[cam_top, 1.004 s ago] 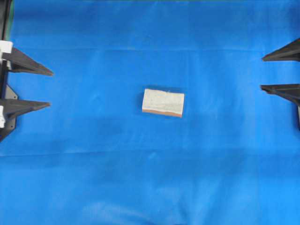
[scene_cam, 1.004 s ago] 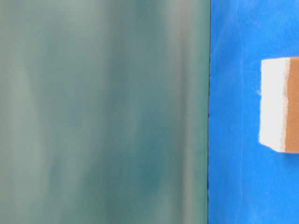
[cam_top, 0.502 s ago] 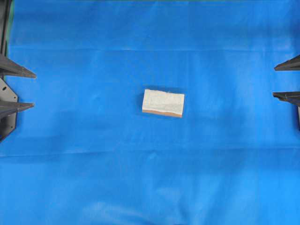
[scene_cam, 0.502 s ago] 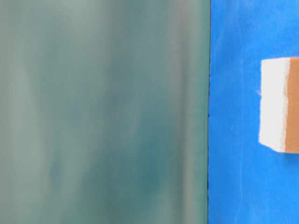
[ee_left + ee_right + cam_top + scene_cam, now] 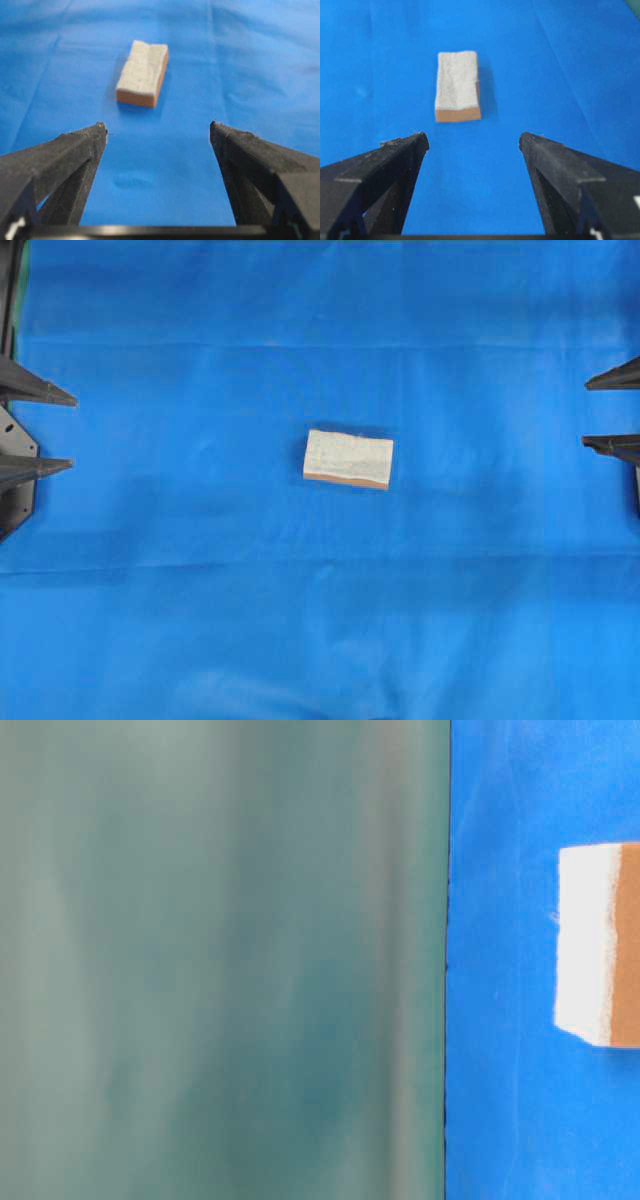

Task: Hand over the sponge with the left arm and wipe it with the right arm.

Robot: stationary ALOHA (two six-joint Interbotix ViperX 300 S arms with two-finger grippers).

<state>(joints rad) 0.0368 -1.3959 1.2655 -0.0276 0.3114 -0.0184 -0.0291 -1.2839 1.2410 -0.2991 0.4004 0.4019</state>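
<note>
The sponge [image 5: 348, 459], speckled grey-white on top with a thin orange-brown underlayer, lies flat in the middle of the blue cloth, touched by neither gripper. It also shows ahead of the jaws as the sponge [image 5: 143, 74] and the sponge [image 5: 457, 93], and at the right edge as the sponge [image 5: 600, 945]. My left gripper [image 5: 72, 432] stands open at the far left edge, fingertips pointing at the sponge from well away. My right gripper [image 5: 586, 413] stands open at the far right edge. Between the jaws of the left gripper [image 5: 158, 129] and the right gripper [image 5: 472, 138] only bare cloth shows.
The blue cloth [image 5: 320, 620] covers the whole table, with faint creases. In the table-level view a blurred grey-green surface [image 5: 220, 960] fills the left two thirds of the picture.
Between one second and half a second ago both grippers drew back toward their edges of the overhead view; since then nothing moves. The sponge has stayed in place.
</note>
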